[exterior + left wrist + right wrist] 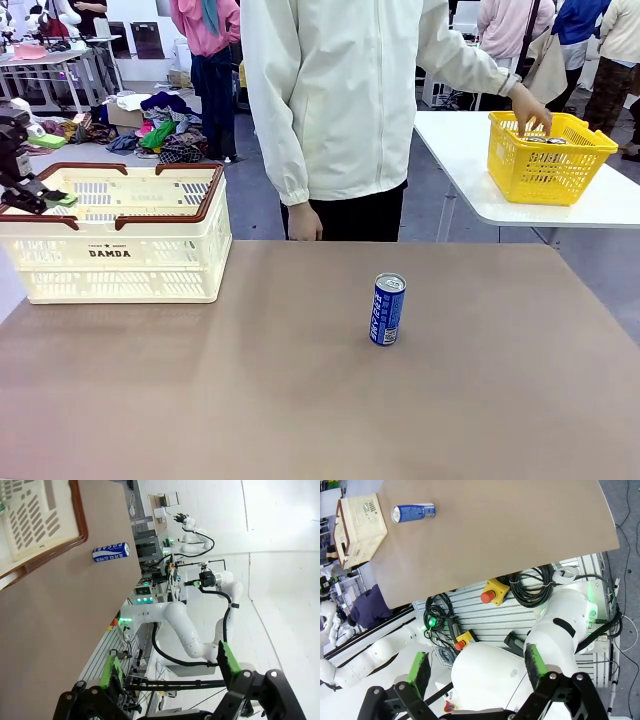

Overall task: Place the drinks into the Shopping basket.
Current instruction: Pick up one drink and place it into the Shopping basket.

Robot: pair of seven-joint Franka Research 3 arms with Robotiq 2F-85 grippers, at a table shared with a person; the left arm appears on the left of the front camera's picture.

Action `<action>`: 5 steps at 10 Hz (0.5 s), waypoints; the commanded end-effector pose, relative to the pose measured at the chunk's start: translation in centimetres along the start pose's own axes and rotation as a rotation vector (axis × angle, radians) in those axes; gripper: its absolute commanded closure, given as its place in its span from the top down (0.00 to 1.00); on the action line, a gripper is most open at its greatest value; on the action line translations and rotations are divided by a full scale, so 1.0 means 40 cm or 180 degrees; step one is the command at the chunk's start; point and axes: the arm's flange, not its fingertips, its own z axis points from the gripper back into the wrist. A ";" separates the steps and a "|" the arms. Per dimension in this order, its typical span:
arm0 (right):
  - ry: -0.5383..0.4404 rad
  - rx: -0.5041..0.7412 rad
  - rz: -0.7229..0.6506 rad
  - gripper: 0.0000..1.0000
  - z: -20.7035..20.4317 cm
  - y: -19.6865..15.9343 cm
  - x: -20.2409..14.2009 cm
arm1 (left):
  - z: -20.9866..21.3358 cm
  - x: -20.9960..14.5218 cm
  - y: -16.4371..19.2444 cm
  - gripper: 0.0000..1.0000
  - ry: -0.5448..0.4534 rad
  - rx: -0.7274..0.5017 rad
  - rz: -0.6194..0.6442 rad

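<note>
One drink, a blue can (387, 310) with white print, stands upright near the middle of the brown table. It also lies in the left wrist view as the blue can (111, 552) and in the right wrist view as the blue can (413, 513). The cream Shopping basket (120, 262), marked DAMDA, sits at the table's far left with its brown handles folded out. My left gripper (45, 198) hovers at the basket's left rim. In its wrist view the left gripper (167, 667) is open and holds nothing. My right gripper (477, 667) is open too, far from the can.
A person in a cream jacket stands at the table's far side, one hand reaching into a yellow basket (550, 165) on a white side table (460, 160) at the right. Silver can tops show inside that basket. Bare brown tabletop (300, 400) surrounds the blue can.
</note>
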 end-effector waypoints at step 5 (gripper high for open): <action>0.0001 0.0041 0.0067 1.00 0.008 -0.011 -0.024 | -0.645 0.248 -0.341 1.00 0.0610 0.0936 0.0481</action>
